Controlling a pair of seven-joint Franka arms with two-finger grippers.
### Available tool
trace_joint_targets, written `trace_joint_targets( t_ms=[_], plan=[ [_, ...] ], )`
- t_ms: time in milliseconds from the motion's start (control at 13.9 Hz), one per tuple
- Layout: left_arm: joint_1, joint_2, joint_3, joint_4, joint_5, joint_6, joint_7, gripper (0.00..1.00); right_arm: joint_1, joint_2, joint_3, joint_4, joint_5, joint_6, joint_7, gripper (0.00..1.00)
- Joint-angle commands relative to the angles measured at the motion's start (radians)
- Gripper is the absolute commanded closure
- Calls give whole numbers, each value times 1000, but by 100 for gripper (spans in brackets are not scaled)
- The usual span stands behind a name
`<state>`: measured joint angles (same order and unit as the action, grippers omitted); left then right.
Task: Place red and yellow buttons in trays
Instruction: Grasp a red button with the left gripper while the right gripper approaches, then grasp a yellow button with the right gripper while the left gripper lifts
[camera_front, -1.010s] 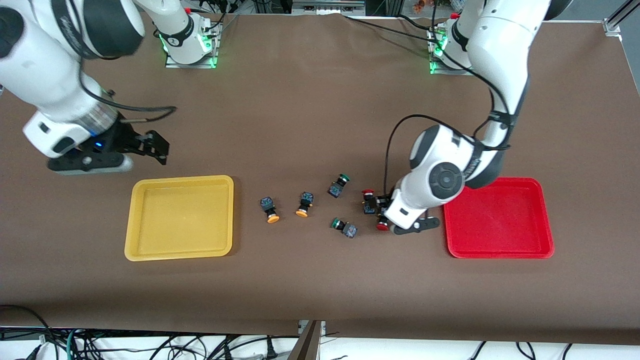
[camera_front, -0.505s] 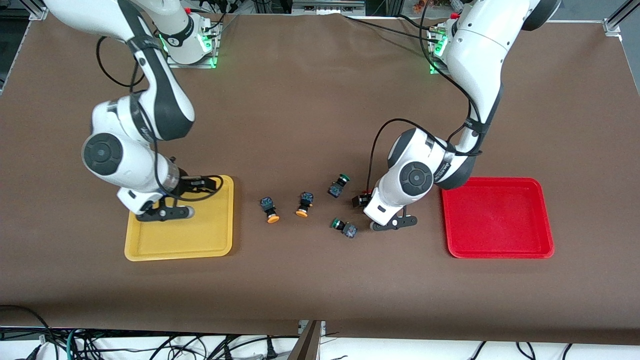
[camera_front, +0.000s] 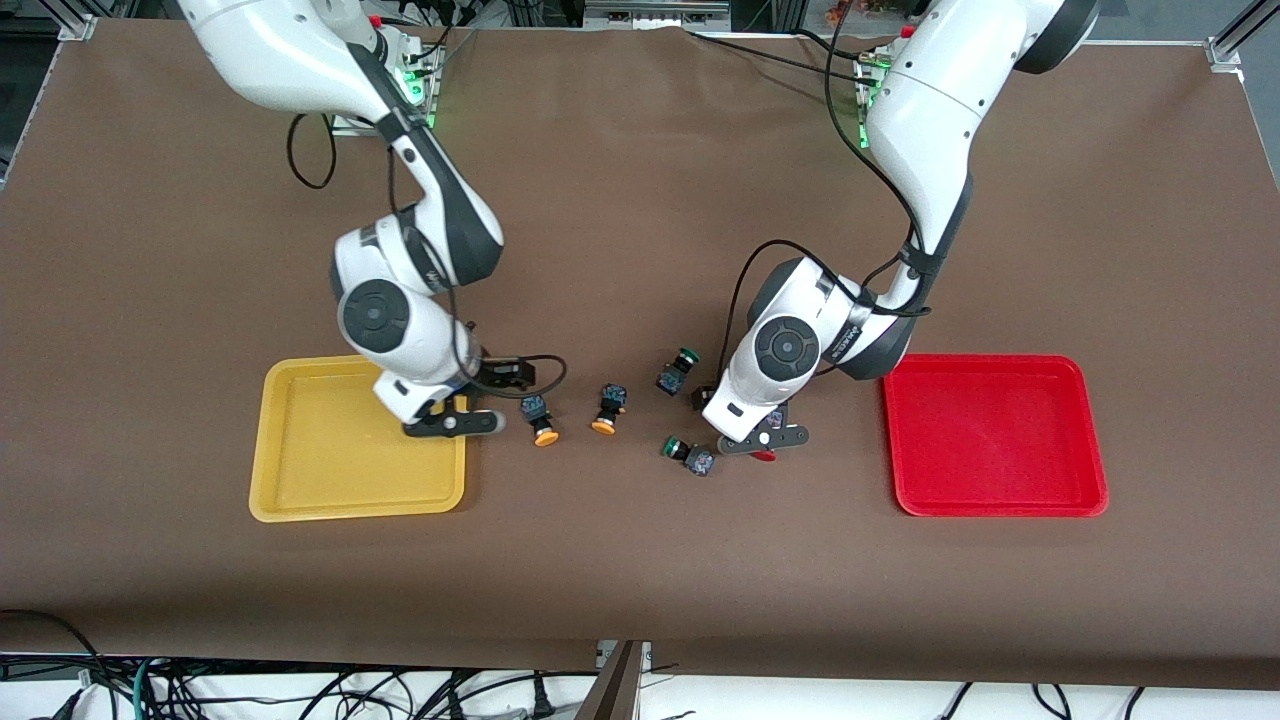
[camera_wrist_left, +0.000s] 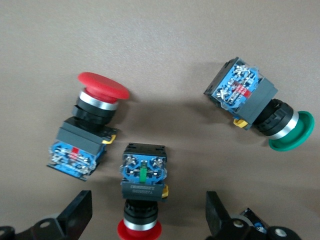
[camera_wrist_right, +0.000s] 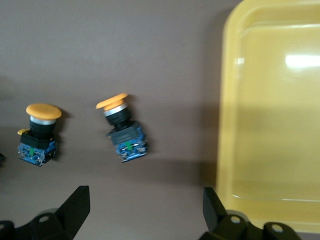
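While both trays lie empty, left gripper (camera_wrist_left: 145, 220) spread over red-capped black push-button switch (camera_wrist_left: 142, 192); right gripper (camera_wrist_right: 145, 215) spread beside yellow-capped black push-button switch (camera_wrist_right: 121, 127), each poised for pickup.

**White shells, black joints**

My two arms are glossy white shells broken by black bands at the joints — each wrist carries a round dark-grey cap with a small centre disc. A thin black cable loops loose beside each forearm and runs down to the hand. My left gripper (camera_front: 757, 432) and right gripper (camera_front: 462, 414) are black, with flat matte fingers (camera_wrist_left: 75, 216) whose mounts show a small round screw hole. My bases sit on metal plates and glow green — a red fitting tops each one.
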<state>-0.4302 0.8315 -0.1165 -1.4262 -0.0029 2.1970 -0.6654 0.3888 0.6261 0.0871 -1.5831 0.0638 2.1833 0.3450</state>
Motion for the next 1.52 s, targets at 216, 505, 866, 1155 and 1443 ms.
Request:
trace_joint_targets(
  t_ms=[216,505,866,1155,1443],
  plan=[
    [-22,26,21,21,21,21,-34,5,71,113,-9,15,-45,134,-7,0],
    [-32,35,23,18,21,47,-54,23,71,149,-10,20,-147,162,-9,1],
    [-32,46,28,20,98,49,-57,69,71,173,-12,23,-148,201,-9,25],
    [-16,6,28,27,98,31,-57,100,62,184,-15,43,-145,201,-12,34],
    [63,-149,25,16,96,-169,34,100,47,167,-17,70,-131,188,-20,86]
  ],
)
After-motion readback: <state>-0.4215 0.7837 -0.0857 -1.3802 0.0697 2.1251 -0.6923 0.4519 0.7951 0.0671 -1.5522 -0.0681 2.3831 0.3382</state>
